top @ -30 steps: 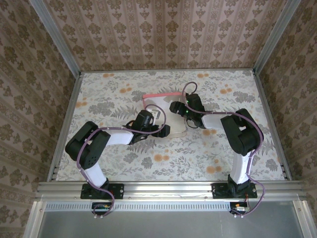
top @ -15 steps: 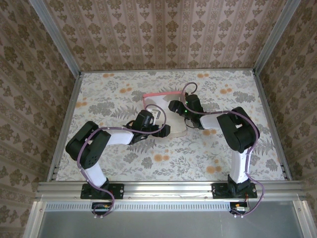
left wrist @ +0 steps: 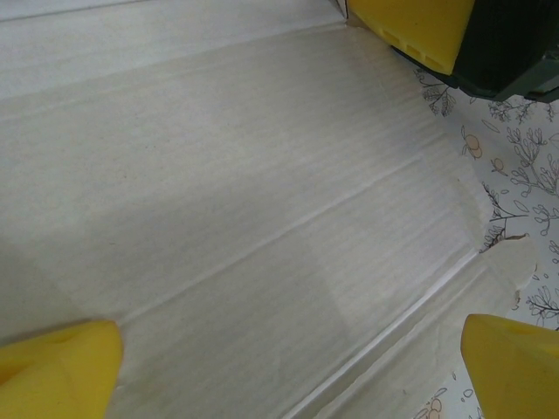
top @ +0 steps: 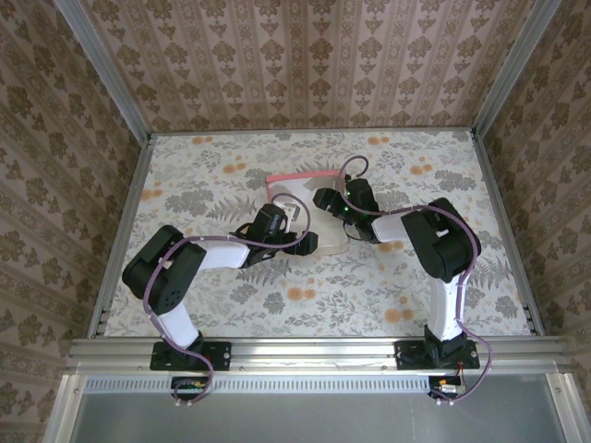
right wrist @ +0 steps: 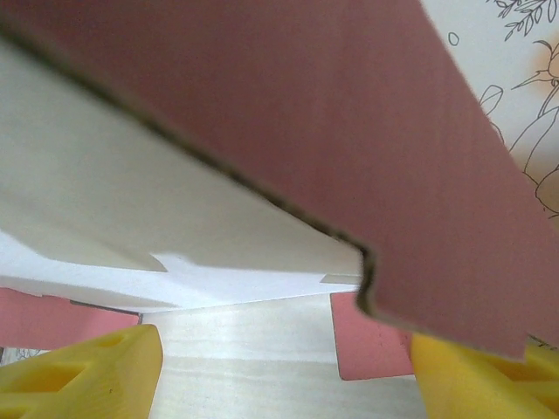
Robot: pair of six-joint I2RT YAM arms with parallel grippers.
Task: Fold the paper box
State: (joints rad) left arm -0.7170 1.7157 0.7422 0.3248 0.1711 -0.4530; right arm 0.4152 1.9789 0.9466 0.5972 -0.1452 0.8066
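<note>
The paper box lies opened out mid-table, off-white inner side up, with a pink flap raised along its far edge. My left gripper rests low over the box's near part. In the left wrist view it is open, its yellow fingertips spread wide over the creased off-white card. My right gripper is at the box's right side, open. A pink flap slants close above its right fingertip, off-white card between the pads.
The floral tablecloth covers the table, which is walled in by patterned panels on three sides. One of the right gripper's yellow fingers reaches into the top right of the left wrist view.
The right arm has edged left toward the box, its elbow swinging in a little. The left arm and the box look unmoved.
</note>
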